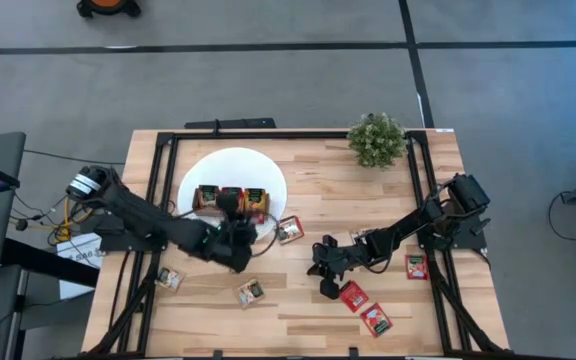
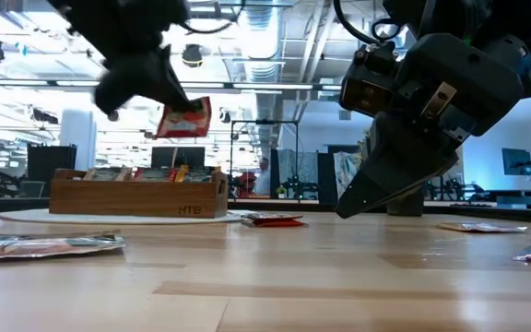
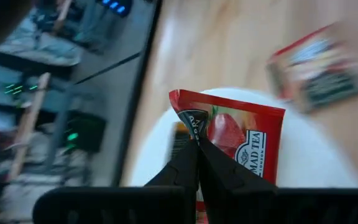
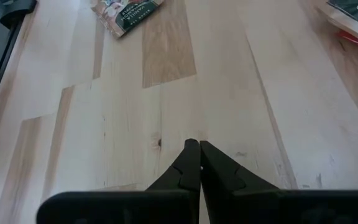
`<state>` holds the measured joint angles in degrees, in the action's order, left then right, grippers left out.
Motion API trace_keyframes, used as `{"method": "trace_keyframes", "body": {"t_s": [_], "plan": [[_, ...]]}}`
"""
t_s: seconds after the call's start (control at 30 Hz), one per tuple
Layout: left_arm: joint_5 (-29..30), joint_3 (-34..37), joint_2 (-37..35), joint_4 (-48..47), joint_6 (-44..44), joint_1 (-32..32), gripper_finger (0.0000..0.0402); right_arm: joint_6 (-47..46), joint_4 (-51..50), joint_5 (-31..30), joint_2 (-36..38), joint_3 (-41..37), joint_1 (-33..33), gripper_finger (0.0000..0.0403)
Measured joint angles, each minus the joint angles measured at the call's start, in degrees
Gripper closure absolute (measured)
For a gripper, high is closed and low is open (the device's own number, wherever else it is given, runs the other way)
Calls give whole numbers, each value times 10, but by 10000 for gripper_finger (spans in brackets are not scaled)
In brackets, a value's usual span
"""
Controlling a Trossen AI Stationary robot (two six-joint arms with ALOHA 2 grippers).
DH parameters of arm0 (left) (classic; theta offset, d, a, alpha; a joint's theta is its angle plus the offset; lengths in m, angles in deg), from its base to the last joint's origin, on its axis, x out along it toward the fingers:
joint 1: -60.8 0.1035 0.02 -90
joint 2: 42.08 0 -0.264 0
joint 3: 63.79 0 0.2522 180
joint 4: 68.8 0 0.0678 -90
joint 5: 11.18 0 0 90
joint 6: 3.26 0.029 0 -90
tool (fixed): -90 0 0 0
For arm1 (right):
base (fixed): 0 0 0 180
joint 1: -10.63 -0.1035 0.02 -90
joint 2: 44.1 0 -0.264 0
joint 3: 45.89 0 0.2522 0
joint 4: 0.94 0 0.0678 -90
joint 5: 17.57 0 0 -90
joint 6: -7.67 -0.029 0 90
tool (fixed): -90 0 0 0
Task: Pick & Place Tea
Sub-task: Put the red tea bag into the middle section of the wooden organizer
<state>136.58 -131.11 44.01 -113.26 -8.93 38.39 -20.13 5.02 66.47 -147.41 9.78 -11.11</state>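
**A:** Where is the tea right now?

**B:** One red sachet (image 3: 241,140) is off the surface, pinched by a corner between the closed fingers of the left end effector (image 3: 196,144). In the low view that sachet (image 2: 184,118) hangs tilted in the air above the wooden tray (image 2: 136,195). From above, the left end effector (image 1: 236,235) sits at the near edge of the white disc (image 1: 233,165), just beside the tray.

**A:** And the others?

**B:** Scattered flat on the surface (image 1: 308,300). One sachet (image 1: 289,231) lies just beside the disc's edge. Two lighter ones lie toward the left front: one (image 1: 170,279) near the frame rail, another (image 1: 249,292) further in. Two red ones (image 1: 354,296) and (image 1: 376,320) lie close together at the right front, and one more red one (image 1: 415,266) lies near the right rail. The tray already holds sachets in its compartments; which colours sit where I cannot tell.

**A:** The right arm?

**B:** The right end effector (image 1: 325,275) is over bare wood, near the two red sachets but apart from them. Its wrist view shows the right end effector (image 4: 192,147) with its fingers pressed together on nothing, and a white-and-green sachet (image 4: 126,11) well ahead on the wood. In the low view it (image 2: 362,198) hangs just above the surface.

**A:** Anything else there?

**B:** A small potted plant (image 1: 376,139) at the far right corner.
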Motion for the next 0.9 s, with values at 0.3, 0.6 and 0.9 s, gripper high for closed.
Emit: {"method": "trace_keyframes", "body": {"t_s": [0.3, 0.6, 0.9], "plan": [[131, 0, 10, -129, 37, 44, 401, 0, 0, 0, 0, 0, 0, 403], [158, 95, 10, -165, -75, 44, 401, 9, 0, 0, 0, 0, 0, 403], [130, 167, 10, -22, -78, 39, 401, 10, 1, 0, 0, 0, 1, 403]]}}
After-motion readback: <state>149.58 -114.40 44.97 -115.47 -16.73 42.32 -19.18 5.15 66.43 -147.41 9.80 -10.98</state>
